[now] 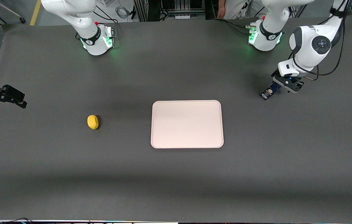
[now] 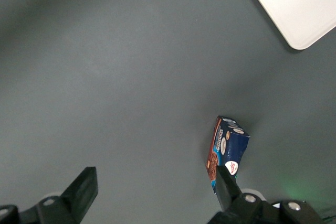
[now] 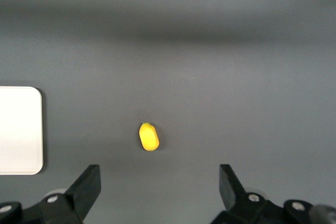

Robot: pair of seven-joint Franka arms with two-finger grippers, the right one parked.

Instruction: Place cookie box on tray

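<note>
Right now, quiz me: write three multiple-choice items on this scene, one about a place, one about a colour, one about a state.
1. Where does the cookie box lie?
A. On the tray
B. On the table, toward the working arm's end
C. Against the lemon-like lump

2. What colour is the lump toward the parked arm's end?
A. Yellow
B. Red
C. Green

3. How does the end effector stand?
A. Shut on the box
B. Shut on nothing
C. Open, above the table with the box beside one finger

Key: 1 B, the box rests on the dark table, apart from the tray. 2 A, it is plainly yellow. 3 C, the wrist view shows the fingers spread wide with the box outside the gap.
</note>
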